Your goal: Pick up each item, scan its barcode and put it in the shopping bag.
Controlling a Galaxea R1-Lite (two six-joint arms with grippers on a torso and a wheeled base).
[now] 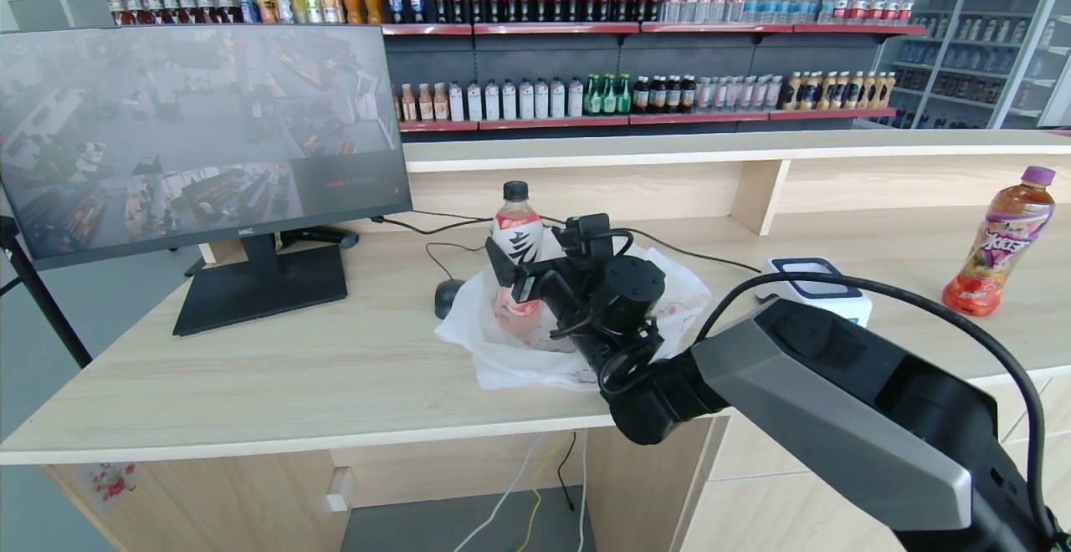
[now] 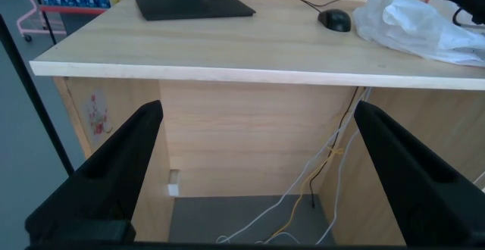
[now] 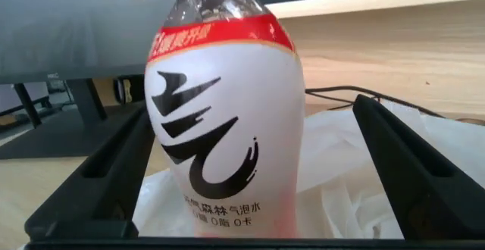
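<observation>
A white-labelled bottle (image 1: 515, 230) with a black cap and a red band stands upright inside the white plastic shopping bag (image 1: 502, 360) at mid-counter. My right gripper (image 1: 512, 272) sits around its lower body. In the right wrist view the bottle (image 3: 227, 129) stands between the open fingers (image 3: 394, 159), with a gap on one side. A second bottle (image 1: 1000, 242), with a purple cap and a fruit label, stands at the far right of the counter. My left gripper (image 2: 258, 110) hangs open and holds nothing, below the counter's front edge.
A white barcode scanner (image 1: 816, 288) sits right of the bag. A monitor (image 1: 192, 134) on a black stand occupies the left of the counter. A black mouse (image 1: 448, 297) and cables lie beside the bag. Shelves of drinks line the back wall.
</observation>
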